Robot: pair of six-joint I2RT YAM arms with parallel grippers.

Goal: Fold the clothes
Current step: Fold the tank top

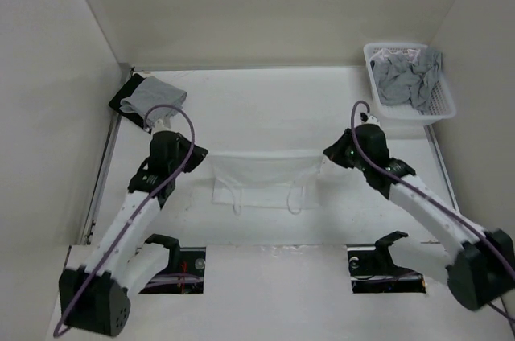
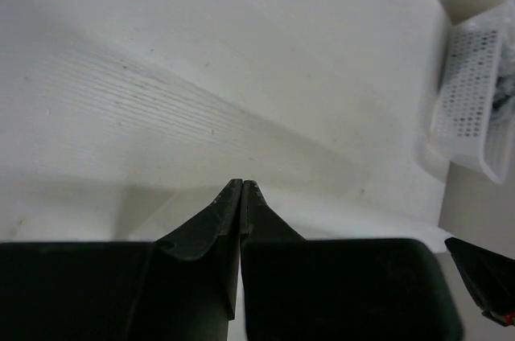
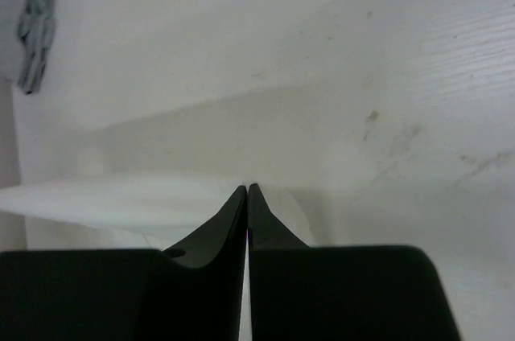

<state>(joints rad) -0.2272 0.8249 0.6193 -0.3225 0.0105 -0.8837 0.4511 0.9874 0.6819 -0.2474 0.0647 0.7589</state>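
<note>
Left gripper (image 1: 203, 158): the jaws are pressed together. In the left wrist view the two black fingers (image 2: 211, 228) meet at their tips with no gap visible. White ribbed fabric runs right up to the tips, so the gripper pinches the left upper corner of the white top (image 1: 261, 174).

Right gripper (image 1: 326, 156): the jaws are pressed together. In the right wrist view the fingers (image 3: 216, 228) meet at the tips, and a bright fold of the white fabric reaches them from the left. This gripper pinches the right upper corner of the white top.

White top: it sits at the middle of the table (image 1: 265, 108), stretched between the two grippers. Its far edge runs nearly straight from one gripper to the other. Its two narrow straps (image 1: 237, 200) lie on the table on the near side, toward the arm bases.

Other items: a white perforated basket (image 1: 441, 104) at the far right corner holds grey garments (image 1: 406, 76). A black cloth (image 1: 127, 98) with a grey garment (image 1: 157, 96) on it lies at the far left corner. Both are well apart from the white top.
</note>
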